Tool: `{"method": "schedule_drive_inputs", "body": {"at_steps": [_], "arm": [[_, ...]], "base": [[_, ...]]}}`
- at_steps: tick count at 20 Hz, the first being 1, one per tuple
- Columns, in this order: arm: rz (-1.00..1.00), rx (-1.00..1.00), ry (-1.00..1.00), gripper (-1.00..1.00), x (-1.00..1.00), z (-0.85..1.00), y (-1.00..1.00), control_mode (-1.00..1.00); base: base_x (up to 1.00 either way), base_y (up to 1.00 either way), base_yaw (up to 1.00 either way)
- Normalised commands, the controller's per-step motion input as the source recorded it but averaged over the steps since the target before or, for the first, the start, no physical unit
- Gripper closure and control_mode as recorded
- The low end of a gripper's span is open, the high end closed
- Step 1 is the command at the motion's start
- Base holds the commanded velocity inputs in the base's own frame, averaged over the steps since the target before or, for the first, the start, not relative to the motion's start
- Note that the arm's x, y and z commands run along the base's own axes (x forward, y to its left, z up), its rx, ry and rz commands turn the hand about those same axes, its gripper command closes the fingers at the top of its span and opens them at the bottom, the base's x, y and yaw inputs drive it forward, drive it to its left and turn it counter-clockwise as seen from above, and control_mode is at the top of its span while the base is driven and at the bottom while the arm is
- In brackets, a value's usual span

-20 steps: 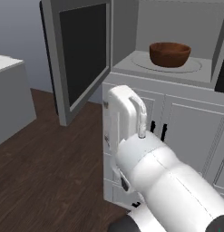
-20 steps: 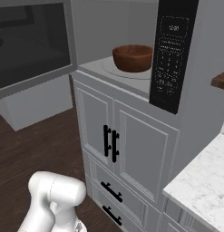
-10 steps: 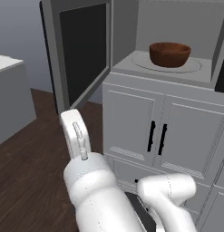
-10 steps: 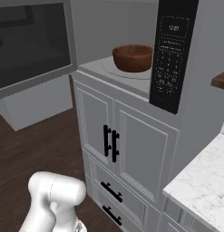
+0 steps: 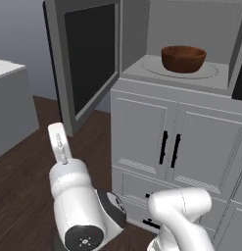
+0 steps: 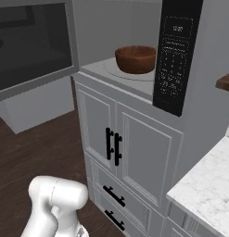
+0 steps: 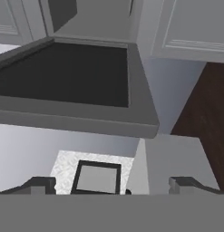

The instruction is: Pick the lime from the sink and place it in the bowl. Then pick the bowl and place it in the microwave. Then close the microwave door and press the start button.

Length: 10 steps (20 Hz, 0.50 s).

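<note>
Your arm (image 5: 78, 206) sits folded low. In the left base view a thick white link rises at lower left with a narrow upright segment on top, and a rounded white elbow (image 5: 179, 206) bulges at lower right. In the right base view a white joint (image 6: 58, 196) shows at the bottom left. Your pincer (image 7: 115, 185) stands wide open with nothing between its two dark fingertips (image 7: 41, 185) in the hand view.
</note>
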Motion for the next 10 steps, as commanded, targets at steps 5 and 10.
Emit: {"method": "schedule_drive_inputs", "body": {"at_steps": [5, 10], "arm": [[-0.05, 0.0, -0.09, -1.0, 0.86, -0.4, 0.46, -1.0], [-0.16, 0.0, -0.07, -1.0, 0.66, -0.18, 0.49, -1.0]], "base": [[0.0, 0.0, 0.0], [0.0, 0.0, 0.0]]}}
